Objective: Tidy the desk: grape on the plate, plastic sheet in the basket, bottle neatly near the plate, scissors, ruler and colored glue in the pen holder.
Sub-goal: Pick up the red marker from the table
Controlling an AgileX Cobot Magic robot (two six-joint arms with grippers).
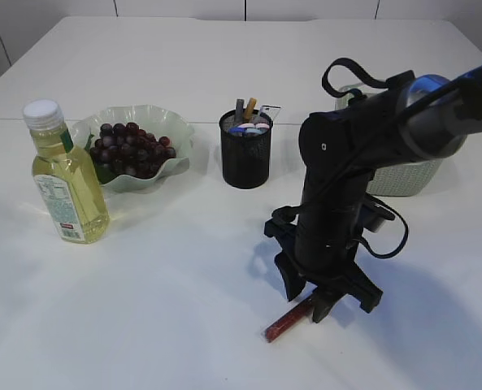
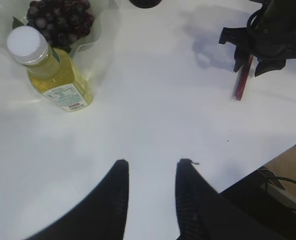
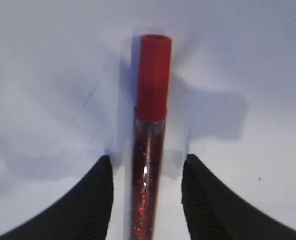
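Observation:
The colored glue (image 3: 150,125), a clear tube of red glitter with a red cap, lies flat on the white table (image 1: 184,268). My right gripper (image 3: 148,157) stands open astride it, one finger on each side with a gap to the tube. The exterior view shows that gripper (image 1: 307,302) low over the glue (image 1: 288,321). My left gripper (image 2: 153,162) hangs open and empty above bare table. The grapes (image 1: 131,149) lie in the green plate (image 1: 175,134), with the bottle (image 1: 66,183) upright to its left. The black mesh pen holder (image 1: 245,154) holds several items I cannot tell apart. No plastic sheet shows.
A pale woven basket (image 1: 403,175) stands at the back right, mostly hidden behind the right arm. The table's front edge (image 2: 267,160) runs close to the left gripper, with cables beyond it.

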